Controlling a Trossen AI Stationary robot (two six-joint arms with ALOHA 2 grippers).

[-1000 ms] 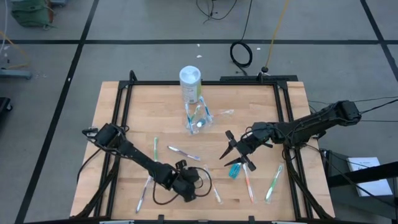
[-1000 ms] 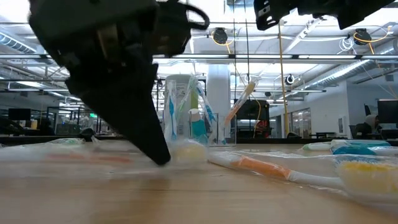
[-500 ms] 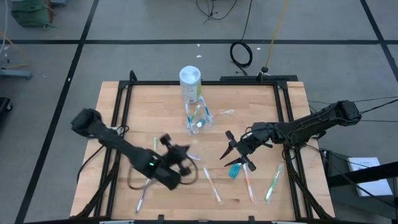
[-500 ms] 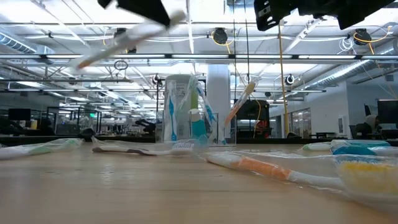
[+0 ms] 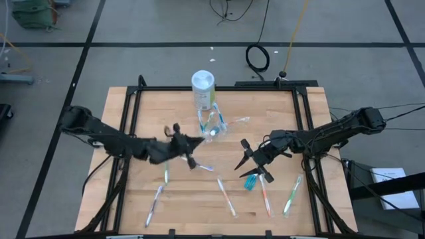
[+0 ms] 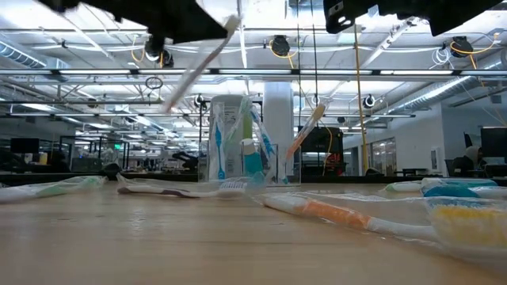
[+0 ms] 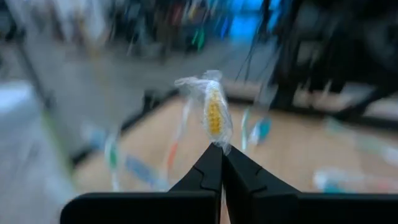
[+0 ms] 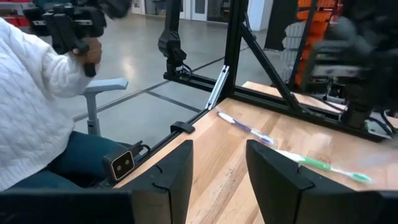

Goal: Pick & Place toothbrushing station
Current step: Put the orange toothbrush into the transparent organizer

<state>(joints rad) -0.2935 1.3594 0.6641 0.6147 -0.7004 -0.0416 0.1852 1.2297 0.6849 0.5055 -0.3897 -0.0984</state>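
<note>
My left gripper (image 5: 191, 150) is above the table's middle, left of the clear cup (image 5: 211, 126), and is shut on a clear-wrapped toothbrush (image 7: 213, 114) with yellow bristles. The cup holds several toothbrushes and a teal tube and also shows in the low view (image 6: 238, 154). Other wrapped toothbrushes lie flat on the table (image 5: 226, 198). My right gripper (image 5: 244, 158) is open and empty at the right, just above a teal toothpaste tube (image 5: 250, 180). My left gripper pinches the wrapped toothbrush between its two fingertips, just below the bristle head (image 7: 219, 143). The head sticks out past the fingertips. In the low view the brush (image 6: 198, 67) slants down from the gripper, lifted clear of the table.
A white canister with a green label (image 5: 203, 89) stands just beyond the cup. An orange toothbrush (image 5: 264, 196) and a green one (image 5: 292, 196) lie near the right front. A black frame rail (image 5: 126, 133) edges the table. A person in a white sweater (image 8: 31, 99) sits beside the table.
My left gripper has risen from the table near its front edge with the wrapped toothbrush. It has swung toward the far edge and the cup. The toothbrush is now lifted clear. My right gripper has kept still.
</note>
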